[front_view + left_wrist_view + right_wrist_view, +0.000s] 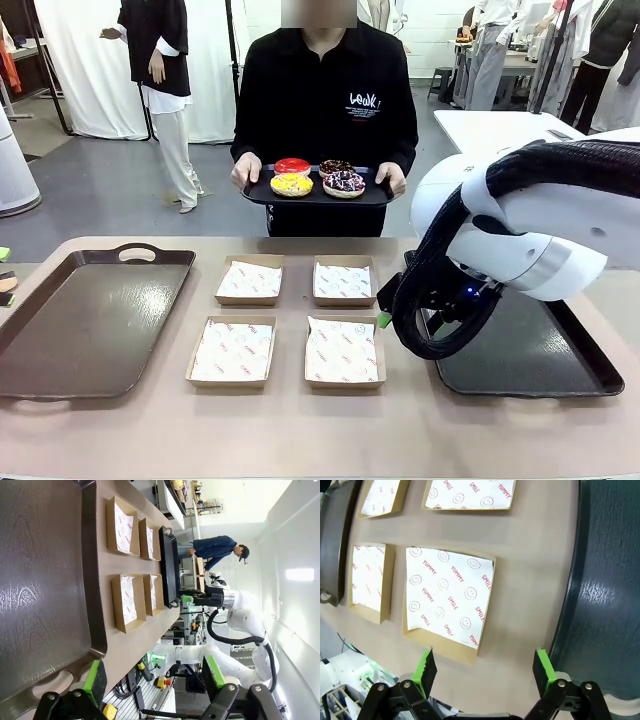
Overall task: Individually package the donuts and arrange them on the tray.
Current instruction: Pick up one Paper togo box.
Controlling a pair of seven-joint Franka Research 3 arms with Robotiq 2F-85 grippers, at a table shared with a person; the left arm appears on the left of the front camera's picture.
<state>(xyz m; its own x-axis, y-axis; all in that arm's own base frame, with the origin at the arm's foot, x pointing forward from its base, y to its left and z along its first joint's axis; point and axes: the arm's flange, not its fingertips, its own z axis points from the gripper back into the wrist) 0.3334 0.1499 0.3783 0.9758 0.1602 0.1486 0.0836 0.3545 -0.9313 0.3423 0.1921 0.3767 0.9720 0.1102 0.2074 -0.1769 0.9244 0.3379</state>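
Four donuts lie on a black serving tray (262, 196) that a person holds at the table's far side: red (292, 166), yellow (291, 185), chocolate brown (335, 167) and dark with sprinkles (344, 183). My right gripper (485, 671) is open and hangs over the bare table between the front right box (447, 600) and the dark tray (605, 595); one green pad (384, 320) shows under the right arm. Open as well, my left gripper (155, 680) hangs beside the handle end of the brown tray (40, 580). Neither holds anything.
Several open cardboard boxes lined with printed paper sit mid-table: (249, 281), (343, 281), (232, 351), (344, 351). A brown tray (90, 320) lies on the left and a dark tray (530, 355) on the right, partly under the right arm (520, 230).
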